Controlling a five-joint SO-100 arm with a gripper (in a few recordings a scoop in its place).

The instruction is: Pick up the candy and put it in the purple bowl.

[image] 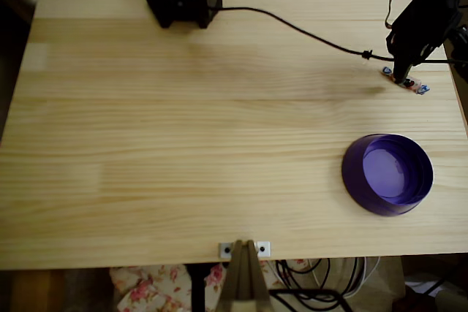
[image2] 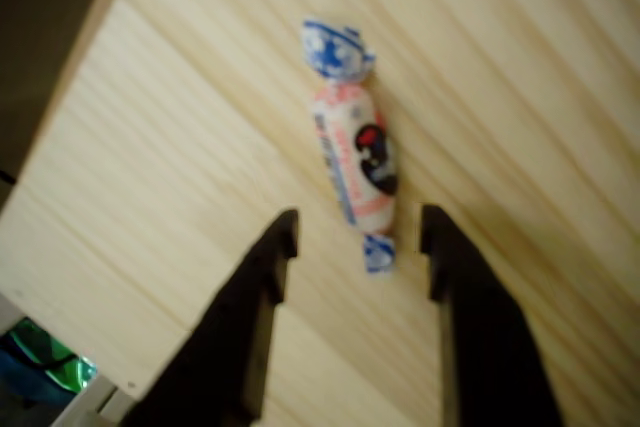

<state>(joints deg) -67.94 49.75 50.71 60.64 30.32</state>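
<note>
Candy (image2: 355, 152) middle hidden overhead beneath the gripper (image: 402, 74), wrist view somewhat blurred: pink-white wrapper, blue twisted ends, lying on the table (image: 219, 144) near its right edge, beyond the purple bowl (image: 387, 174), jaws spread astride its lower end.

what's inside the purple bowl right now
Nothing shows inside the purple bowl: its lighter violet floor is bare in the overhead view. The candy lies on the table, by the open claw.

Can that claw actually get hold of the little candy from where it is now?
Probably yes. The claw is open right over the candy, one twisted end between its fingertips, with nothing in between.
</note>
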